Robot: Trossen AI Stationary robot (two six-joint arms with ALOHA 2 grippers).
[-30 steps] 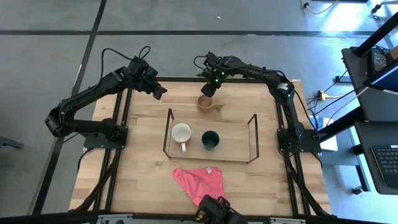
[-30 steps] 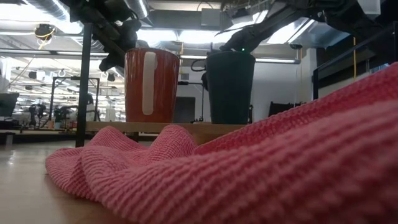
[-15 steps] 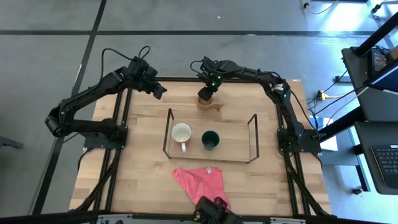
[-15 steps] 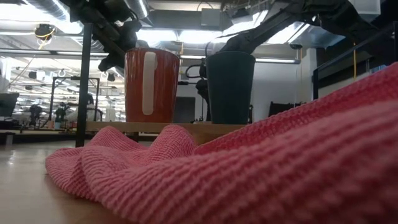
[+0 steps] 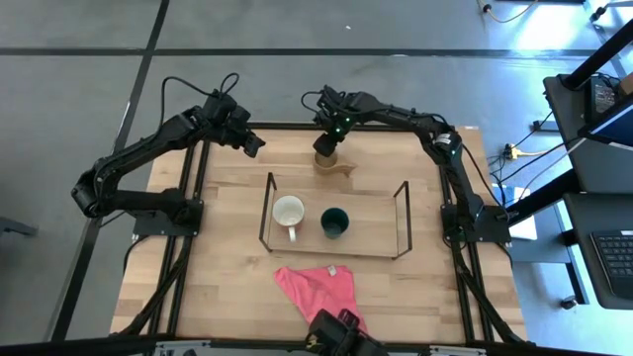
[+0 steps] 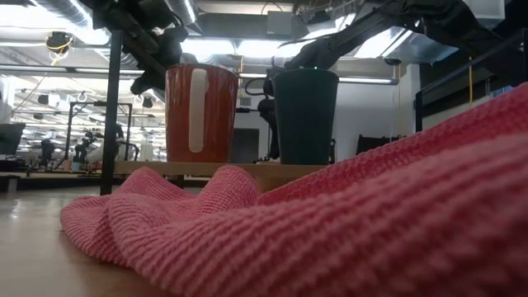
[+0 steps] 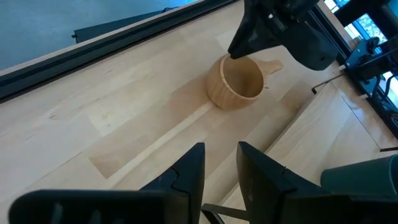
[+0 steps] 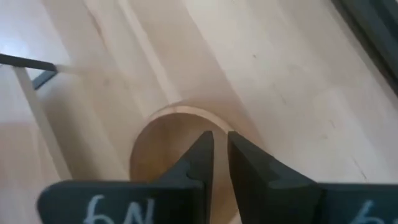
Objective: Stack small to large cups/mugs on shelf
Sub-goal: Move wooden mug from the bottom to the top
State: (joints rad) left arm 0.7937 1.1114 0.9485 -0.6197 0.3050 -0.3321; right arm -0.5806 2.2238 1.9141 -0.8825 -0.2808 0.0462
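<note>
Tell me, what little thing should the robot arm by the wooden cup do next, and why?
Probably open wider and lower onto the cup. The right gripper looks barely open just above the tan wooden cup with a stubby handle, which sits on the table behind the black wire shelf. The red mug with a white inside and the dark green cup already stand on the shelf.

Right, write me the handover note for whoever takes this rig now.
Left claw: open and empty, waiting at the table's far left corner.
Right claw: just above the tan wooden cup; not gripping it yet.
Things: the wooden cup stands on the table behind the shelf. The reddish mug and dark green cup stand side by side on the shelf, not stacked.
Done: two vessels are on the shelf.
Left: get the wooden cup onto the shelf, then stack them small to large.
</note>
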